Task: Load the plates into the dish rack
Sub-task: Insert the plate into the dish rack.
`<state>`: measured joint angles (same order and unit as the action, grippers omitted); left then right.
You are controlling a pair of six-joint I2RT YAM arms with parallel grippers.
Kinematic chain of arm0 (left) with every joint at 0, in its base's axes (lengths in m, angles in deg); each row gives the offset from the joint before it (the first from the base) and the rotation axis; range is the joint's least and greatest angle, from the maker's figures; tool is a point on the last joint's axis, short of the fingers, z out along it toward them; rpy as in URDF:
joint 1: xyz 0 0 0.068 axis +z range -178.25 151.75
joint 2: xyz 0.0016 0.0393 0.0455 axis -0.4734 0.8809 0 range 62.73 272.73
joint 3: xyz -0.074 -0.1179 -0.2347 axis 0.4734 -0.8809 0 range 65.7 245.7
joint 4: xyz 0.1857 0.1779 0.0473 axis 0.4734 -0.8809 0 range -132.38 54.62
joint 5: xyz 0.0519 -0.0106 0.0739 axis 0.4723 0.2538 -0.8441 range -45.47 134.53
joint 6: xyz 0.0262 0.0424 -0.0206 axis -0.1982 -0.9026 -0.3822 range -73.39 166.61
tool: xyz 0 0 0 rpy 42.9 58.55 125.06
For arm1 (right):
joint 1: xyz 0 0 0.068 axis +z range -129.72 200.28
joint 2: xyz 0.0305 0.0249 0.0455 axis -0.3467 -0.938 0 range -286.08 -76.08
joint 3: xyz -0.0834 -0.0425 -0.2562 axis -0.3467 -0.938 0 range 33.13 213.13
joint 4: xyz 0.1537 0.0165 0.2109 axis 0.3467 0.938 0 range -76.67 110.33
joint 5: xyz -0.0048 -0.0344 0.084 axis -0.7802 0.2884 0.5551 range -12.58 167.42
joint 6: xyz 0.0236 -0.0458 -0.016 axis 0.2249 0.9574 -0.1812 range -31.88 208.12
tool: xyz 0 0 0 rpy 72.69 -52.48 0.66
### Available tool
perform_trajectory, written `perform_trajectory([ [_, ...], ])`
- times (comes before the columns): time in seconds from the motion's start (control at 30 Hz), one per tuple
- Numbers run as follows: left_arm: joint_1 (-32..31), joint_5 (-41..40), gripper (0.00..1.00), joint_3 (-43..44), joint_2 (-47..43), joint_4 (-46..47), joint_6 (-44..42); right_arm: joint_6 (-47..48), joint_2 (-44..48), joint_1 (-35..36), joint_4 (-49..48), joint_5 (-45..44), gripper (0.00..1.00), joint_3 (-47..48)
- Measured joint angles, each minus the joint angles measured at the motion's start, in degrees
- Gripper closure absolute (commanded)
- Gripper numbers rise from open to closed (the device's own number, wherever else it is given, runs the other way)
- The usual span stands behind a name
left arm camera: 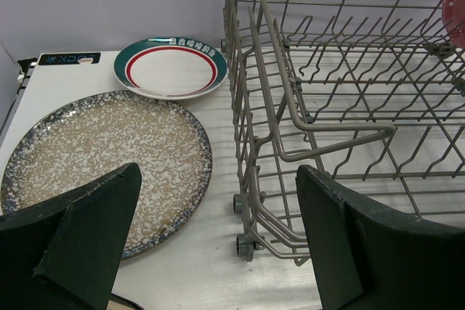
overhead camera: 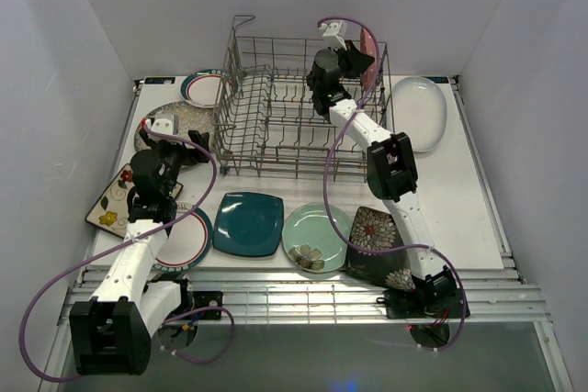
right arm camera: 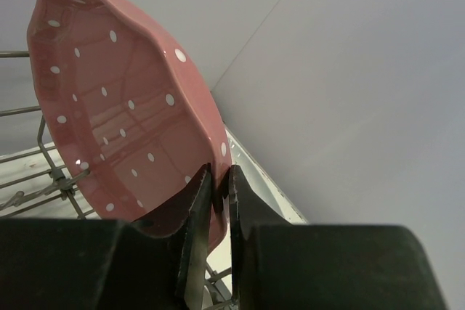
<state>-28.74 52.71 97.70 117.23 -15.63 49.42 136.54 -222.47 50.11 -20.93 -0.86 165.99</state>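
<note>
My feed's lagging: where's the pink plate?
Top view: the pink plate is at the dish rack's far right corner, its rim pinched in the right claw.

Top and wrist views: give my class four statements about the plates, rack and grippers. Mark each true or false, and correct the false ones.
1. The right gripper pinches the pink plate by its rim. True.
2. The left gripper holds the speckled plate. False: it is open and holds nothing; that plate lies on the table.
3. The teal plate stands in the rack. False: it lies flat on the table, in front of the rack.
4. The white oval plate lies on the table to the right of the rack. True.
</note>
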Motion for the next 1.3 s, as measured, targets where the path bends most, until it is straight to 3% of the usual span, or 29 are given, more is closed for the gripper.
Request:
perform_trajectory([
  [0.3,0.0,0.0,0.02,0.0,0.0,0.0,0.0,-3.5,0.0,0.4,2.6,-1.3,0.83,0.0],
  [0.4,0.0,0.0,0.02,0.0,0.0,0.0,0.0,-4.4,0.0,0.5,2.8,-1.6,0.79,-0.4],
  [0.9,0.0,0.0,0.02,0.0,-0.1,0.0,0.0,-9.3,2.4,1.4,2.7,-2.2,0.76,-8.2],
  [0.97,0.0,0.0,0.02,0.0,-0.1,0.0,0.0,-9.7,2.4,1.4,2.6,-2.1,0.68,-8.4],
  [1.03,0.0,0.0,0.02,0.0,-0.1,0.0,0.0,-10.2,2.6,1.4,2.4,-2.2,0.5,-8.6],
  [1.2,0.0,0.0,0.02,0.0,-0.2,0.0,0.0,-10.7,3.4,1.4,2.3,-2.1,0.38,-9.9],
  [1.3,0.0,0.0,0.02,0.0,-0.2,0.0,0.0,-11.3,4.6,1.2,2.3,-1.9,0.36,-11.6],
])
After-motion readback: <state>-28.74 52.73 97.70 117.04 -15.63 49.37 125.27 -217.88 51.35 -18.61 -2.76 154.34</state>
